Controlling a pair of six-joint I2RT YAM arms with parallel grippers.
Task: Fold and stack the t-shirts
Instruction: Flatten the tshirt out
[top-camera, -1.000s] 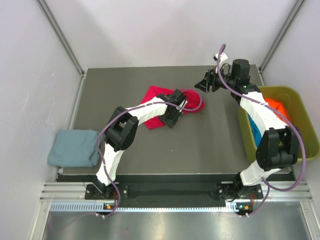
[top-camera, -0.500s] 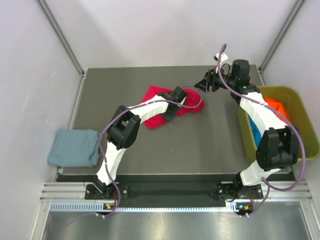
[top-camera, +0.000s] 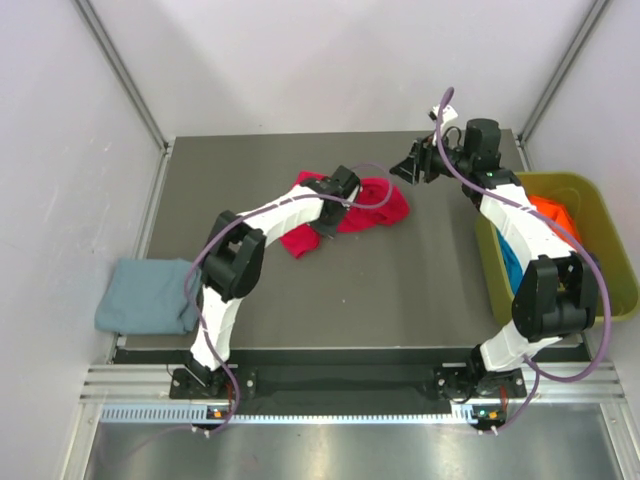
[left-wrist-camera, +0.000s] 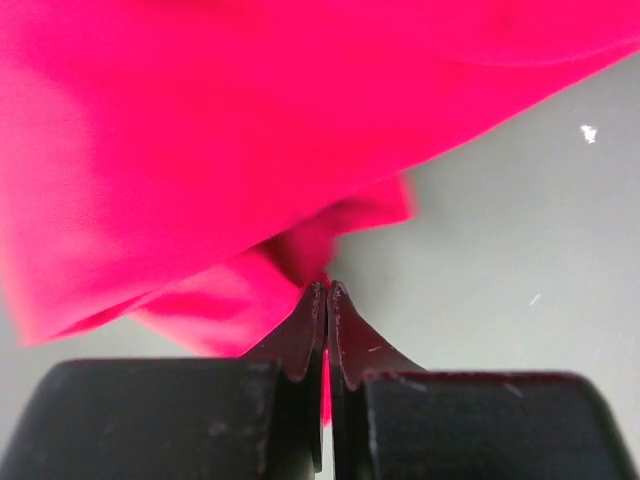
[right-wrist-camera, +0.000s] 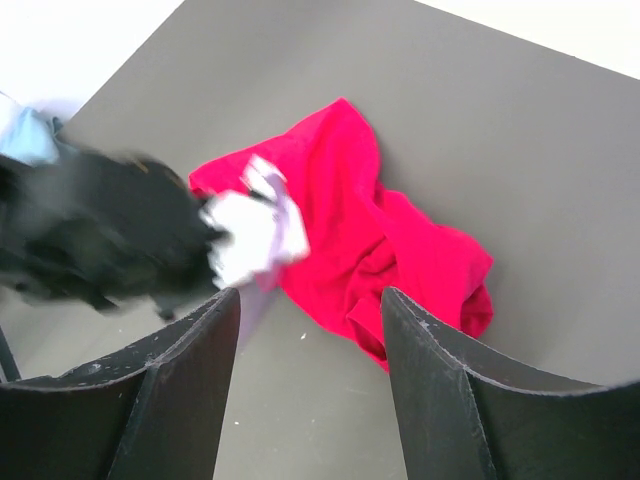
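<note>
Four soft cloth t-shirts. Crimson t-shirt (top-camera: 380, 205), crumpled, lay on the matte grey tabletop (top-camera: 400, 290). Left claw (left-wrist-camera: 327, 292) was clamped shut on one fold, a grip only the left wrist view showed. Right claw (right-wrist-camera: 310, 297) hung open nearby. Grey-blue t-shirt (top-camera: 148, 295) sat folded at left. Orange t-shirt (top-camera: 553, 213) and turquoise t-shirt (top-camera: 508, 262) lay in the olive bin (top-camera: 612, 250).

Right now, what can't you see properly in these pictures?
Top view: the orange t-shirt and turquoise t-shirt in the green bin are mostly covered by the right arm.
Top view: the left jaws are hidden under their own wrist.
Left wrist view: the red t-shirt is blurred and runs off the edges.
Right wrist view: the left arm is a blur hiding part of that shirt.
</note>
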